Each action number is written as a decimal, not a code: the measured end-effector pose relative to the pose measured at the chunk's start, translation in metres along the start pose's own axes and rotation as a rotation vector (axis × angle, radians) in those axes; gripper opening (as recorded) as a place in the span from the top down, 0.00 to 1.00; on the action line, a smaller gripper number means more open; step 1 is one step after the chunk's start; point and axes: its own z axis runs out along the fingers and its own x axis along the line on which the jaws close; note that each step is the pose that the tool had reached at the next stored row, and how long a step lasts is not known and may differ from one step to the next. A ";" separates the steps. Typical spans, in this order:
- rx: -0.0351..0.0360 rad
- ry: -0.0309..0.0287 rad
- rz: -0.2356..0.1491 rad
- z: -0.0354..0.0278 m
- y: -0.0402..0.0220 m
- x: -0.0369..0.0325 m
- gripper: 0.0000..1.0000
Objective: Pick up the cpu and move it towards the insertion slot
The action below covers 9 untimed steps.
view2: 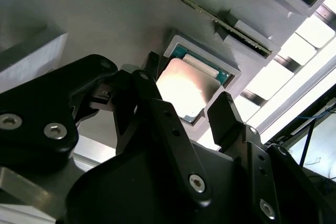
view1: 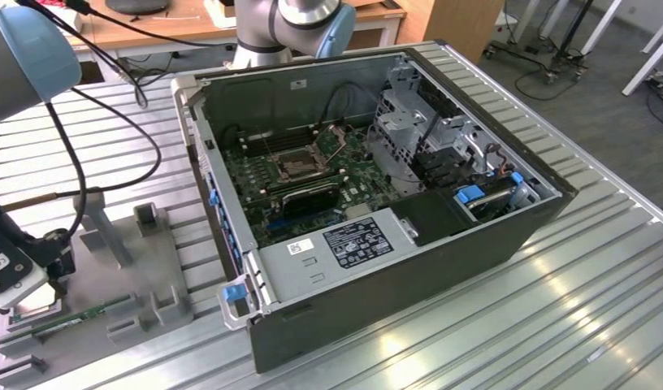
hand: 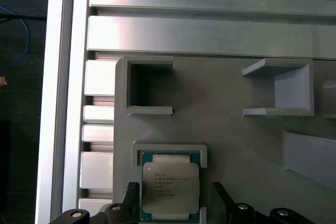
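Over grey tray [hand: 226, 135] recess: claw [hand: 174, 187] spread wide, straddling cpu [hand: 171, 179], no grip yet. Pick-up step in hand; likely calls for closing squarely on chip edges.

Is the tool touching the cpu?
Cannot tell. In the first wrist view the tool straddles the cpu; one finger shows a gap, the other sits at its edge.

gripper [view1: 33, 305] low over grey plastic holder tray [view1: 117, 280] | silver-framed square insertion slot [view1: 296, 165] inside open dark computer case [view1: 418, 280]
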 end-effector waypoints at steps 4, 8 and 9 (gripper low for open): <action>0.0000 0.0000 0.000 0.0010 0.0000 0.0000 0.35; 0.0000 0.0000 0.000 0.0021 -0.0001 0.0000 0.35; 0.0000 0.0001 0.000 0.0023 -0.0001 0.0000 0.35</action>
